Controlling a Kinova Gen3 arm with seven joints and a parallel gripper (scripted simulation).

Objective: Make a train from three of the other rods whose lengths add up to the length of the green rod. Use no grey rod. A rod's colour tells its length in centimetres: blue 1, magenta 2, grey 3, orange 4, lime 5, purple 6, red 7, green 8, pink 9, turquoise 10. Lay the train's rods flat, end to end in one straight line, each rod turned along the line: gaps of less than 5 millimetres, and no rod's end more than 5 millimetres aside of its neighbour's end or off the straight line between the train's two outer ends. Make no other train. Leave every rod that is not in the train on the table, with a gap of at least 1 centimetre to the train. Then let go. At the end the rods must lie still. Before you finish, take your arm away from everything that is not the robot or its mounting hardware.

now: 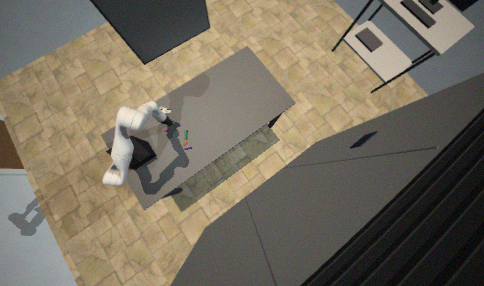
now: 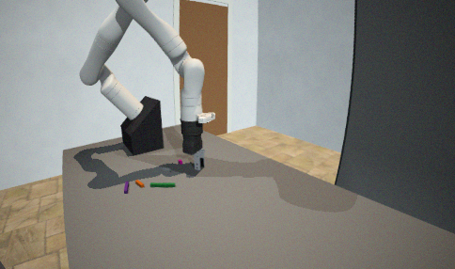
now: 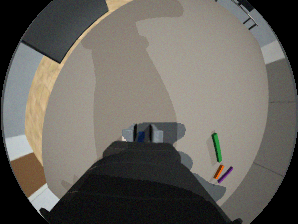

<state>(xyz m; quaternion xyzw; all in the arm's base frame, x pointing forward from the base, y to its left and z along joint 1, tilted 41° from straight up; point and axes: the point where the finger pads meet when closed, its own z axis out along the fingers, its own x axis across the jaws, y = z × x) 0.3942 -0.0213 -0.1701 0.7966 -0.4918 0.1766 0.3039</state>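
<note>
My gripper [image 2: 199,165] [image 3: 143,130] is low over the table, its fingers partly open. A small blue piece [image 3: 141,136] shows between the fingers in the wrist view, not visibly clamped. A green rod [image 1: 186,135] [image 2: 163,184] [image 3: 217,147] lies flat, off to the right of the gripper in the wrist view. An orange rod [image 1: 185,144] [image 2: 139,183] [image 3: 219,172] lies near one end of the green rod, slanted to it. A purple rod [image 1: 188,148] [image 2: 126,187] [image 3: 225,174] lies close beside the orange one. A magenta rod [image 1: 166,131] [image 2: 180,162] lies near the gripper, hidden in the wrist view. No grey rod can be made out.
The rods lie on the grey table [image 1: 238,95] [image 2: 252,226]. The arm's black base [image 1: 142,152] [image 2: 144,127] stands at one end of it. The arm's shadow darkens the table around the gripper and near the orange and purple rods. A dark cabinet [image 1: 163,30] [image 2: 407,94] stands beyond the table.
</note>
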